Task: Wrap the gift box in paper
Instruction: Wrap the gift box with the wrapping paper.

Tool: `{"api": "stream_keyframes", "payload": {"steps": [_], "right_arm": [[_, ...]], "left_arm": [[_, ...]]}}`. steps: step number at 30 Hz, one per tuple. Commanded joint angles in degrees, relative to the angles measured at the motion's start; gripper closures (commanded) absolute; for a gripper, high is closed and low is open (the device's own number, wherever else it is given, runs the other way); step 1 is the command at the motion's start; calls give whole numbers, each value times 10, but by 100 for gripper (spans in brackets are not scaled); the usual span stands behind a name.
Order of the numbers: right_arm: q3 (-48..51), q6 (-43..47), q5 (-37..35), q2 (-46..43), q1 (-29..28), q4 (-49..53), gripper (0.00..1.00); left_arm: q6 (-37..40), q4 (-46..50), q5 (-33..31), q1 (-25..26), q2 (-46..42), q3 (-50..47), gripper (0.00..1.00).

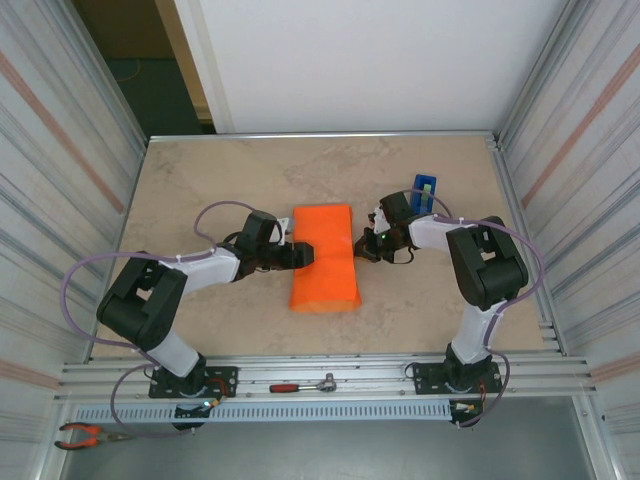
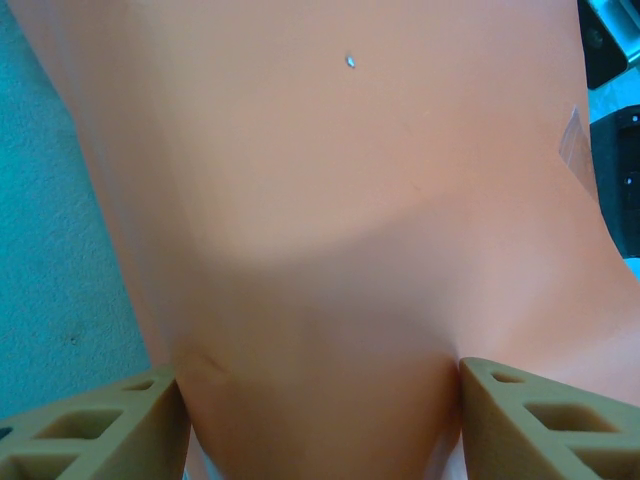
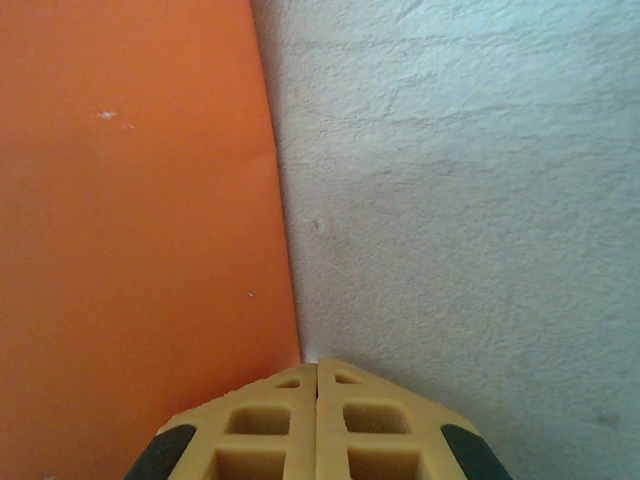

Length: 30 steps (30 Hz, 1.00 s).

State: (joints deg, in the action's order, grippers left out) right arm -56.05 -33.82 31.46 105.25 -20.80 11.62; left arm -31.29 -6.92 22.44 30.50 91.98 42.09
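- Closest to the lens in the right wrist view, we see the right gripper (image 3: 318,362) with its two tan fingers pressed flat together and nothing between them; its tip sits low over the table (image 3: 470,200), right at the edge of the paper (image 3: 130,200); whether it quite touches that edge we cannot tell.
- Through the left wrist camera, we find the left gripper (image 2: 320,375) with its fingers (image 2: 90,425) spread; the orange sheet fills the gap and meets both inner faces; whether they squeeze it or merely straddle it we cannot tell; a small dent marks the sheet just beside the finger at the left of that view.
- We notice a short clear strip of tape (image 2: 573,145) stuck to the sheet toward the upper right of the same view.
- From above, we see the sheet folded into a long, slightly puffed bundle near the middle of the table; its long side runs away from the arm bases; its near end looks rounded and its far end squarer.
- We see the left claw overlapping the bundle's left edge at about mid-length; the right claw meets the right edge roughly opposite, so the two face each other across the bundle.
- We spot a blue tape dispenser (image 1: 425,190) standing upright just beyond the right claw, apart from the bundle.
- We see a red-handled tool (image 1: 305,385) lying on the rail (image 1: 120,375) between the two bases; orange-handled pliers (image 1: 85,435) lie at the lower left, in front of that rail.
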Motion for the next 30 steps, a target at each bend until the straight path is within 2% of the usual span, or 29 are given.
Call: {"api": "stream_keyframes", "payload": {"steps": [1,6,11,20,30], "right_arm": [[0,16,-4,-39,27,29,98],[6,4,15,-96,61,32,96],[-26,-8,34,-125,39,33,95],[-81,-30,27,-70,-27,10,95],[-74,-45,20,-8,-25,-30,98]], "left_arm": [[20,106,-54,10,54,-36,35],[19,102,-54,10,55,-40,35],[18,97,-51,10,59,-39,35],[19,102,-50,10,55,-34,35],[18,102,-52,10,53,-39,35]]}}
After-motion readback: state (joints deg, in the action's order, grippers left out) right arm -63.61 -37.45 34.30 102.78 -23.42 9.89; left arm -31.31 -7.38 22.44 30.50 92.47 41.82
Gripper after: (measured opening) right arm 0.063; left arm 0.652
